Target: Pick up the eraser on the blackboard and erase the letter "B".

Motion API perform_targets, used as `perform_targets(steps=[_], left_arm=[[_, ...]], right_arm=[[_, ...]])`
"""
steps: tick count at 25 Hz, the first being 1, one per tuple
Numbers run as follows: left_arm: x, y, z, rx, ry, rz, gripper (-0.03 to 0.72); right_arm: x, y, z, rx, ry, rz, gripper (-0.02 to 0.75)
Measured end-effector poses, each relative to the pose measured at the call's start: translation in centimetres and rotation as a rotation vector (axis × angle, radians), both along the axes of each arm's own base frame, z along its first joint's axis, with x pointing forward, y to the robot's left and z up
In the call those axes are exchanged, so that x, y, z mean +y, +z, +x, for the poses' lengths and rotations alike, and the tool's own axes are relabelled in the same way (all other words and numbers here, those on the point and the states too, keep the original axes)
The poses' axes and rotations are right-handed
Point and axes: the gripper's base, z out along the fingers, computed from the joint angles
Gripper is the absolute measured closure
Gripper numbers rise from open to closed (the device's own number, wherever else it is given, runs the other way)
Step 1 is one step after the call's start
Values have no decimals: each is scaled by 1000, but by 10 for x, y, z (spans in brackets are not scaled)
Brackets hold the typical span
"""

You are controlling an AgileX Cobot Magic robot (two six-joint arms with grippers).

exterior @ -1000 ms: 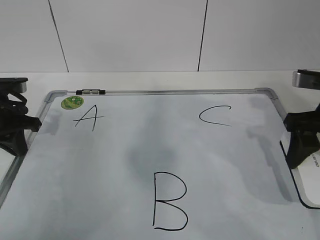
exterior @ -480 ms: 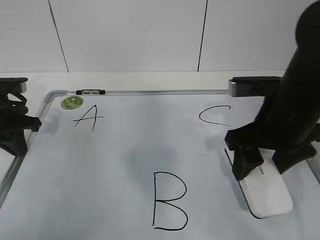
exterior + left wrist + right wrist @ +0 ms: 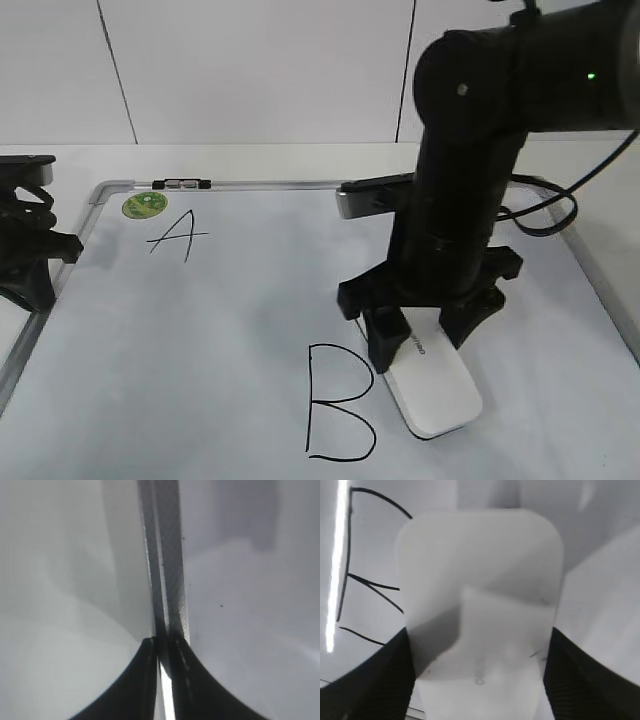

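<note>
The right arm's black fingers (image 3: 428, 340) straddle the white, smooth plastic rounded-rectangular eraser (image 3: 436, 392), one finger (image 3: 375, 680) on each long side, clasping it across its width. In the right wrist view the eraser (image 3: 480, 595) fills the middle of the picture between both dark fingers, its rounded far end pointing away from the camera. The eraser lies flat on the large white dry-erase blackboard with a grey metal frame (image 3: 300, 184), just to the right of the big capital letter "B" drawn in thin black marker (image 3: 338, 402). Its near left edge sits close beside the B's upper bowl; whether it already overlaps the stroke is hard to tell from this slant. The wrist view shows the B's black curves (image 3: 365, 585) just left of the eraser.

The left arm's fingers (image 3: 30, 265) are at the board's left edge, well apart from the eraser. In the left wrist view those fingers (image 3: 162, 652) are nearly closed, pinching the board's thin grey frame edge (image 3: 167, 570) between them.

A smaller black "A" (image 3: 176, 236) sits near the top left corner, below a small round green sticker (image 3: 144, 205) and a black-and-silver clip (image 3: 181, 184) on the far frame. The board rests on a white surface (image 3: 300, 160).
</note>
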Motion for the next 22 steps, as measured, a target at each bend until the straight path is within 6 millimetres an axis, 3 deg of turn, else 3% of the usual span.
perform_targets(steps=[6,16,22], left_arm=[[0,0,0,2,0,0,639],[0,0,0,5,1,-2,639],[0,0,-1,6,1,-2,639]], right_arm=[[23,-3,5,2,27,23,172],[30,-26,9,45,20,13,172],[33,-26,8,33,26,19,147]])
